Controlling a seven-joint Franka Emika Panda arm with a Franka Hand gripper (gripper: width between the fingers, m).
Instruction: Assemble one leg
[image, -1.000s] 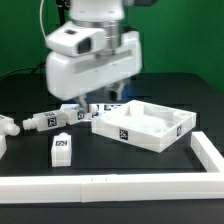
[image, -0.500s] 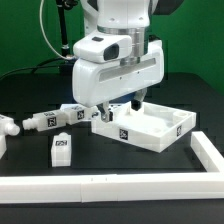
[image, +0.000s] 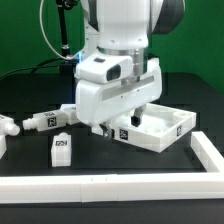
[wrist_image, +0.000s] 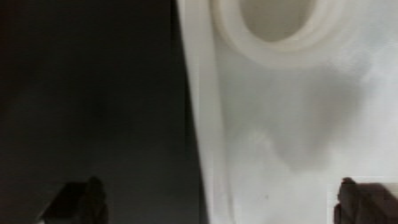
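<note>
One leg (image: 61, 148), a stubby white post with a marker tag, lies on the black table at the exterior view's left. Two more legs (image: 50, 118) lie behind it, and another (image: 6, 125) lies at the far left edge. My gripper (image: 118, 124) hangs low over the near left corner of the large white square part (image: 165, 125), well apart from the legs. In the wrist view my gripper (wrist_image: 222, 205) is open and empty. Its dark fingertips (wrist_image: 80, 200) straddle the part's white edge (wrist_image: 285, 120), which has a round hole (wrist_image: 285, 20).
A white rail (image: 110, 185) runs along the table's front and turns up the exterior view's right side (image: 205, 150). The arm's white body hides the table behind the square part's left corner.
The gripper has moved toward the exterior view's right and lower, from above the lying legs to the square part's near left corner. The legs have not moved.
</note>
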